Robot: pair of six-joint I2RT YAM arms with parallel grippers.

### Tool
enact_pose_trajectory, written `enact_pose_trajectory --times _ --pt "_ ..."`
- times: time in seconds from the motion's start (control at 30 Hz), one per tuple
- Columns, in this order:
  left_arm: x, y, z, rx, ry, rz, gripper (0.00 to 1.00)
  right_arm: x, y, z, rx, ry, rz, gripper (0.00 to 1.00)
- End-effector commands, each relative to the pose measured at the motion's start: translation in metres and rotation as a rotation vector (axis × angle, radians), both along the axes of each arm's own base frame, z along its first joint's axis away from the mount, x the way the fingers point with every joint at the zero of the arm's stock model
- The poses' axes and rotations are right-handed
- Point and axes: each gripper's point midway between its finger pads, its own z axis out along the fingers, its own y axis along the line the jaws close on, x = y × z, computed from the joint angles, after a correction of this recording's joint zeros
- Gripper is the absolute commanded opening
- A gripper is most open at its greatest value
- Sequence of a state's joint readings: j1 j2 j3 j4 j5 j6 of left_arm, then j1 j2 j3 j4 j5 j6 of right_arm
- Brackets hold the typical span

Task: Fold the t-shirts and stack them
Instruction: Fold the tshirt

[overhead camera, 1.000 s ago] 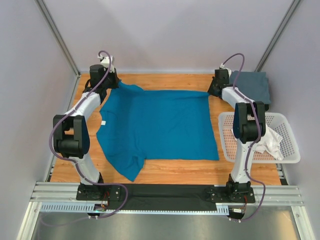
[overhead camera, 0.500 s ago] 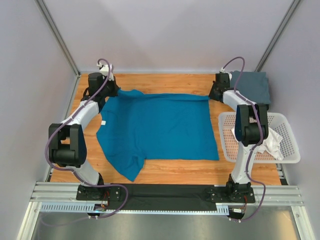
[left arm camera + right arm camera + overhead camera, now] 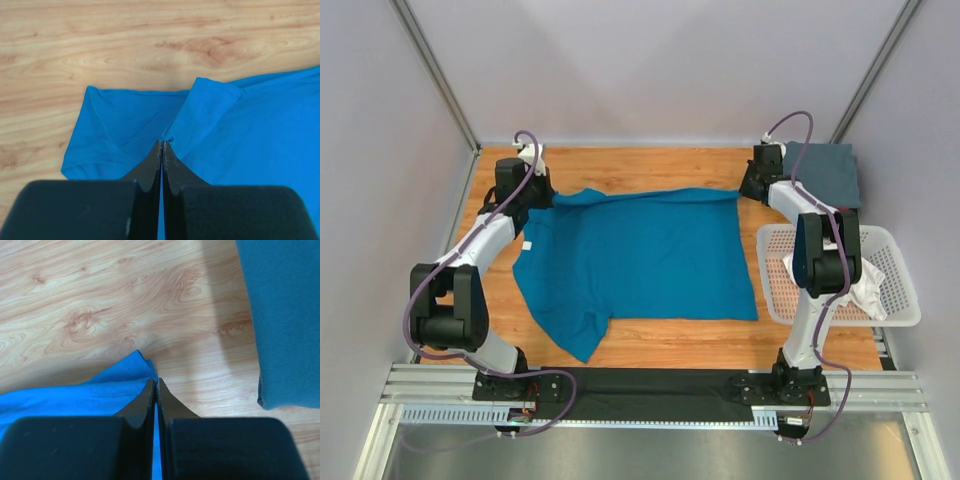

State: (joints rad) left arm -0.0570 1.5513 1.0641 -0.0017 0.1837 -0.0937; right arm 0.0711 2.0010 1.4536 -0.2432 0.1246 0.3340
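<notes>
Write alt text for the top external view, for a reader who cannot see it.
A teal t-shirt lies spread on a wooden table, its far edge pinched at both ends by the shut left pincer and right pincer. A folded grey t-shirt sits at the far right corner; nearer, a white basket holds a crumpled white t-shirt.

Teal-blue t-shirt (image 3: 640, 255), slate-grey t-shirt (image 3: 830, 172), white basket (image 3: 876, 230)
</notes>
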Motion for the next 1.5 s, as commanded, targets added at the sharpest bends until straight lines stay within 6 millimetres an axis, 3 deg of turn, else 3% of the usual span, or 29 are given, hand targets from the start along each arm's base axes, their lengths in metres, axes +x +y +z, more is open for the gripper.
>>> enact_pose_trajectory --times 0.0,0.33,0.73,0.93,1.47 --pt "-0.011 0.006 0.017 0.036 -0.026 0.014 0.00 -0.001 -0.006 0.025 -0.024 -0.047 0.003 0.00" --pt "-0.037 0.018 -0.002 0.090 0.069 0.044 0.00 -0.021 -0.006 0.016 -0.031 0.000 0.011 0.00" --pt "-0.069 0.015 -0.034 0.099 0.205 0.034 0.00 -0.038 -0.004 0.004 -0.028 0.066 0.039 0.00" --pt "-0.074 0.024 -0.039 0.129 0.232 0.071 0.00 -0.049 0.004 -0.006 0.007 0.119 0.070 0.00" --pt "-0.071 0.056 -0.007 0.215 0.146 0.219 0.00 -0.071 0.011 0.000 0.047 0.140 0.091 0.01"
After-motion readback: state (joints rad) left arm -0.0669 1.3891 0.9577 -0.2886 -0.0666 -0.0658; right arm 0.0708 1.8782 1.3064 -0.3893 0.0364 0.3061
